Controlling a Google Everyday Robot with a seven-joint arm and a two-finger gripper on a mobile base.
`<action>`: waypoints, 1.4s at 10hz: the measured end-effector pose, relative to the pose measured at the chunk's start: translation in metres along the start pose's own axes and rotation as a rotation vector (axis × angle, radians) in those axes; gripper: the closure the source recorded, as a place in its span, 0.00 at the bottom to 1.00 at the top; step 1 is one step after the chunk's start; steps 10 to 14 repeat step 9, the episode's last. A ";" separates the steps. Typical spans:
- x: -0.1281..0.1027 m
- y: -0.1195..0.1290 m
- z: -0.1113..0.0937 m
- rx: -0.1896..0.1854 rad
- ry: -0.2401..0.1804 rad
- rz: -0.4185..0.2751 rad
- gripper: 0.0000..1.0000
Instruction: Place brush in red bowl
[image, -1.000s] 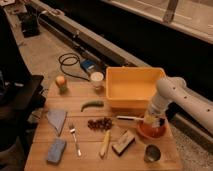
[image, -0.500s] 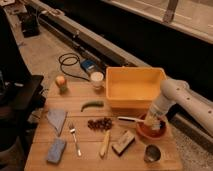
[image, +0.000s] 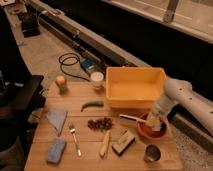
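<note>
The gripper (image: 154, 121) hangs over the red bowl (image: 148, 131) at the table's right side; its hold cannot be told. The brush (image: 133, 118) lies with its handle sticking left across the bowl's rim, just near the yellow tub (image: 134, 88).

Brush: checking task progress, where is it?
Right side: the brush lies over the red bowl's left rim, under the gripper, before the yellow tub.
</note>
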 end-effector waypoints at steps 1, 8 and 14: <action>0.004 -0.001 -0.005 0.011 0.006 0.008 0.21; 0.032 -0.001 -0.098 0.232 0.112 0.083 0.21; 0.032 -0.002 -0.099 0.236 0.114 0.084 0.21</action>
